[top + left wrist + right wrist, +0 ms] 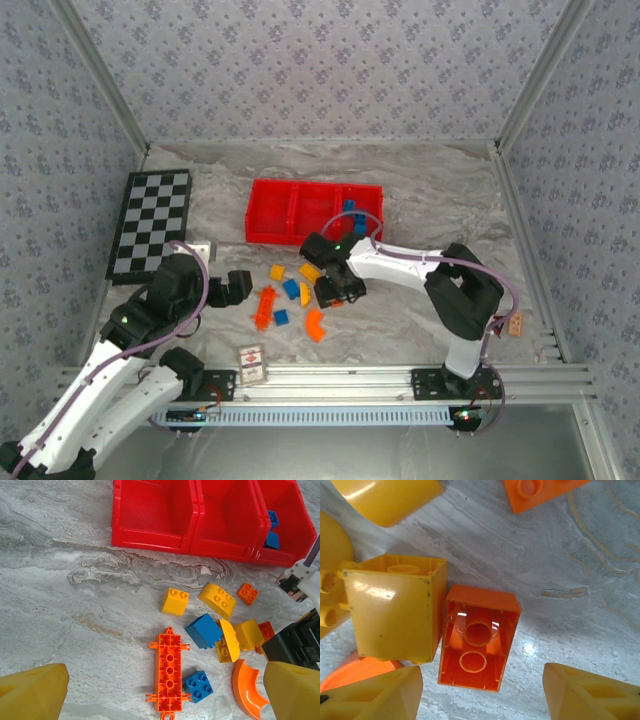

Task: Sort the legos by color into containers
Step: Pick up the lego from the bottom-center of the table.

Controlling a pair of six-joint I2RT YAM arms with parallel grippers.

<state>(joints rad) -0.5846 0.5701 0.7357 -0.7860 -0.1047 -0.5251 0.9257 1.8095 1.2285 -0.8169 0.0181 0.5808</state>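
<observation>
The red three-compartment tray lies at the back, with blue bricks in its right compartment. Loose legos are scattered in front of it: a long orange brick, a small blue brick, a bigger blue brick, yellow bricks and a curved orange piece. My left gripper hovers open left of the pile. My right gripper is open low over an upturned orange brick, which lies next to a yellow cube.
A checkerboard lies at the far left. A small white card with a red mark rests near the front rail. Another orange brick lies beyond the right gripper. Bare marbled tabletop stretches right of the tray.
</observation>
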